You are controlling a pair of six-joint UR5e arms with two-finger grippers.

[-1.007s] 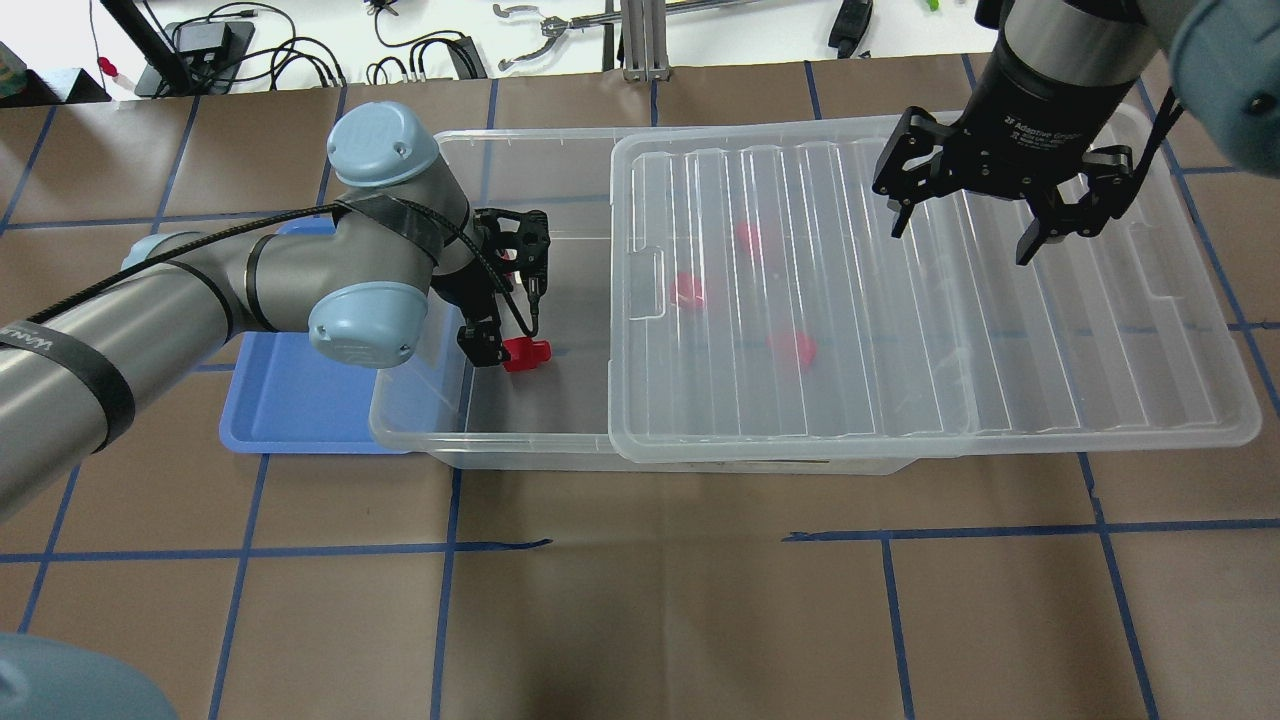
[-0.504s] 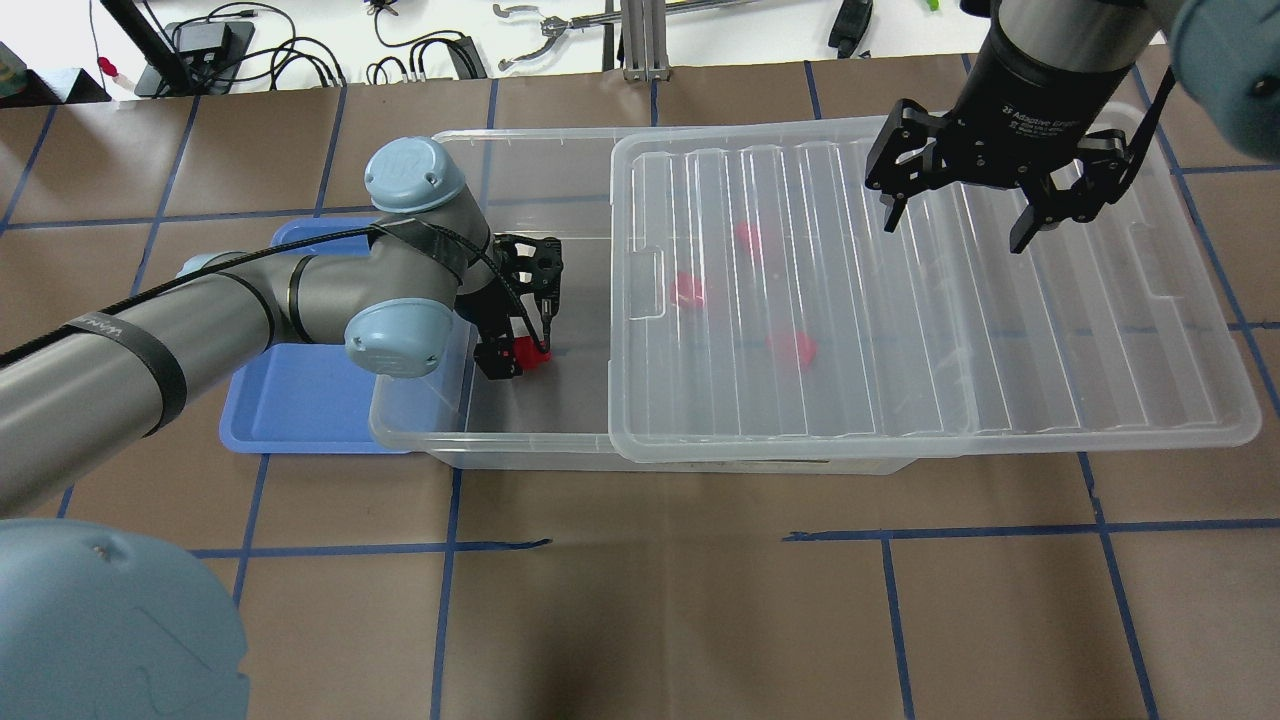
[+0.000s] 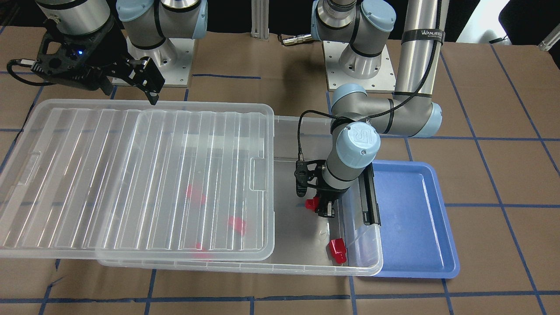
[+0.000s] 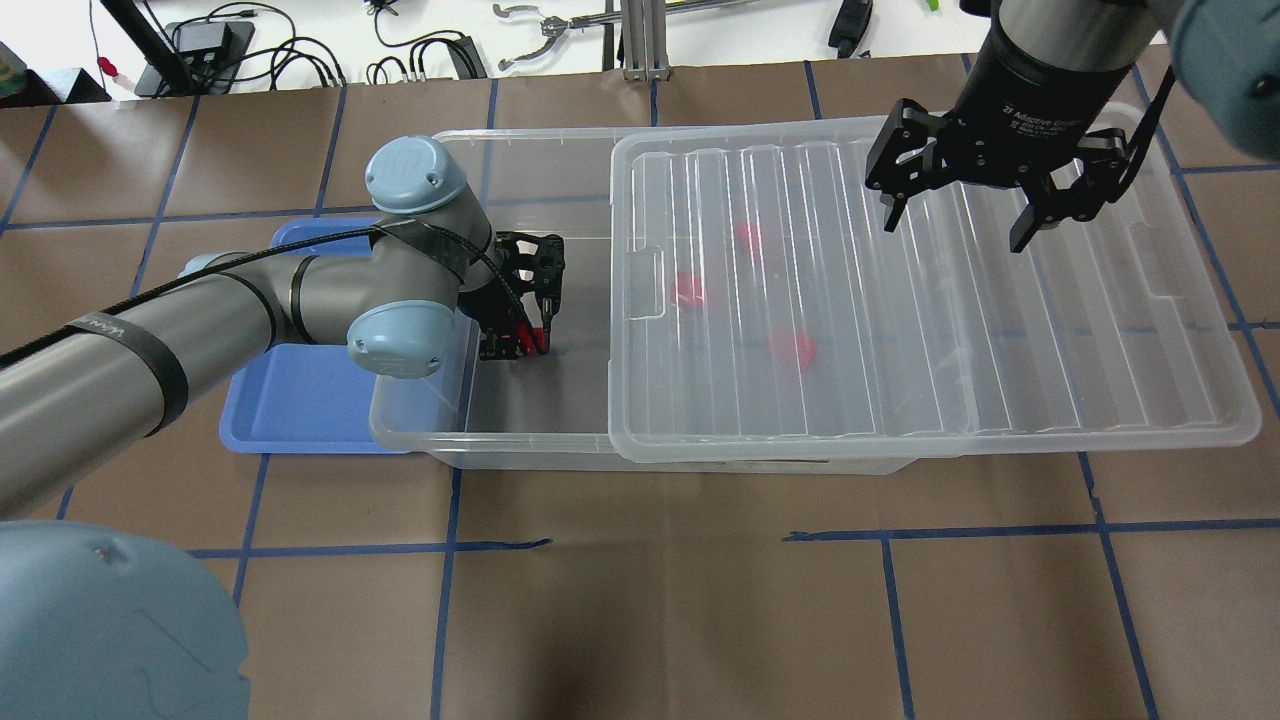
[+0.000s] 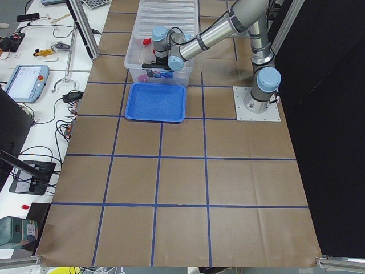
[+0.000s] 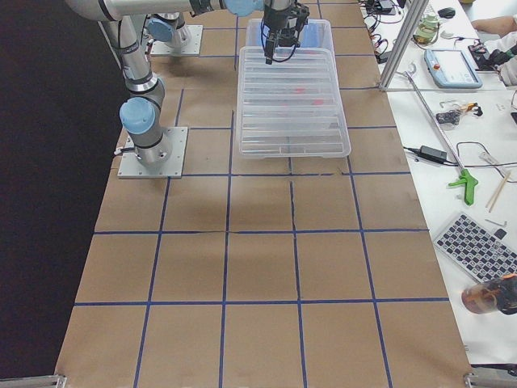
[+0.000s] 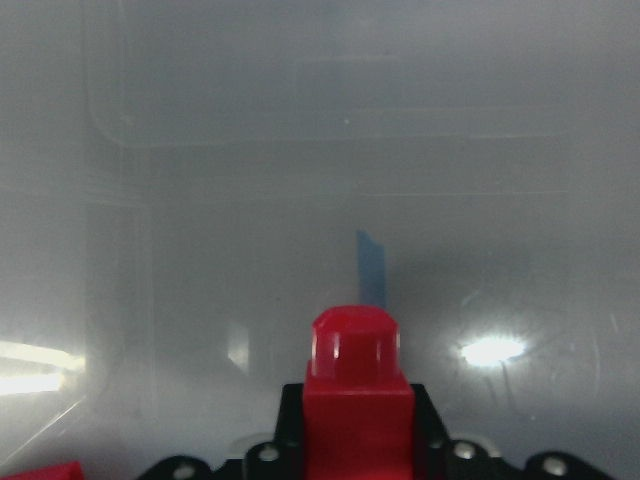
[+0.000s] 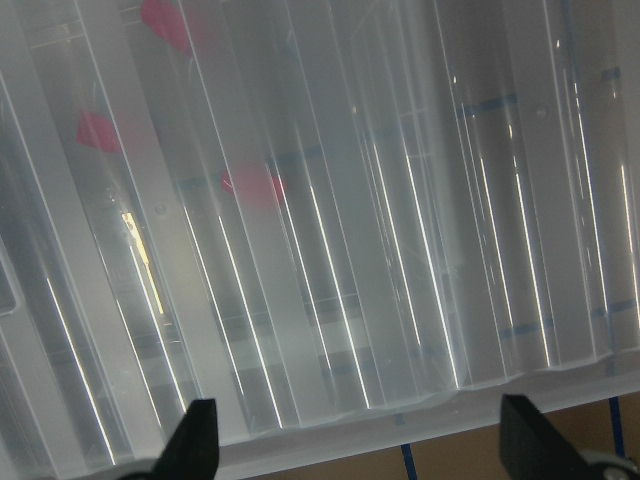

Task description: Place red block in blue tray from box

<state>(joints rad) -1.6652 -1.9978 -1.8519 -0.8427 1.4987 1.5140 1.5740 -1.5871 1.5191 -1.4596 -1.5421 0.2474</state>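
Observation:
My left gripper (image 4: 515,342) is inside the open end of the clear box (image 4: 420,438), shut on a red block (image 4: 530,342). The left wrist view shows that block (image 7: 355,385) between the fingers, stub pointing outward. In the front view the held block (image 3: 312,203) sits at the gripper (image 3: 321,206). Another red block (image 3: 337,251) lies loose by the box's end wall. Three more red blocks (image 4: 688,290) show blurred under the ribbed lid (image 4: 900,300). The blue tray (image 4: 290,400) lies next to the box, partly under my left arm. My right gripper (image 4: 955,215) is open over the lid.
The lid covers most of the box and overhangs its end on my right side. The black bar (image 3: 372,197) by the box end next to the tray (image 3: 411,218) is part of my left gripper. Cables and tools lie beyond the table's far edge (image 4: 560,30).
My left gripper moved onto the red block and shut on it; the block is now mostly hidden between the fingers. My right gripper drew back a little over the lid, still open.

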